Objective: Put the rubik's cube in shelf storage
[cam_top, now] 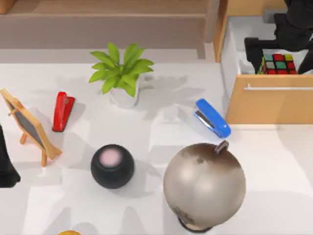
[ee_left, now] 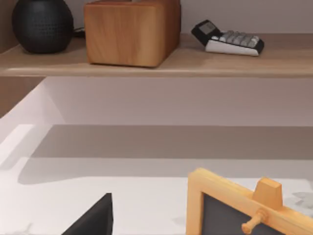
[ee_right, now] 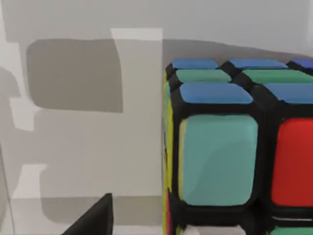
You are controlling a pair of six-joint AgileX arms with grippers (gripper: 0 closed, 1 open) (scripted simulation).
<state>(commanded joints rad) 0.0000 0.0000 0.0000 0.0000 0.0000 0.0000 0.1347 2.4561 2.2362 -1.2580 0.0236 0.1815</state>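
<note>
**Cube sits in the open drawer under the right arm**

The right tool [cam_top: 281,51] hangs over the open drawer [cam_top: 269,103] at the top view's upper right, one dark finger [cam_top: 254,51] standing down just left of the rubik's cube [cam_top: 279,64]. Whether that finger touches the cube, and whether the tool is spread or pinching it, I cannot tell; the rest of the arm covers the cube's far side. In the right wrist view the cube [ee_right: 230,147] looms very near, with pale drawer floor open beside it and a dark finger tip [ee_right: 95,218] low in the frame.

The cube lies inside the drawer's white interior, close to the orange-tan front panel with its metal handle [cam_top: 279,88]. The drawer's left wall stands just beyond the dark finger (little spare room on that side).

The shelf storage [cam_top: 102,29] runs along the top view's upper edge, well apart from the cube, to the left of the cabinet. Before it on the tabletop [cam_top: 161,137] stand a potted plant [cam_top: 122,73], a red stapler [cam_top: 62,111], a blue stapler [cam_top: 212,118], a black ball speaker [cam_top: 112,166] and a globe [cam_top: 204,185].

The left arm [cam_top: 7,166] is parked at the tabletop's left edge beside a small chalkboard easel [cam_top: 29,126]; I cannot tell how its tool stands.
</note>
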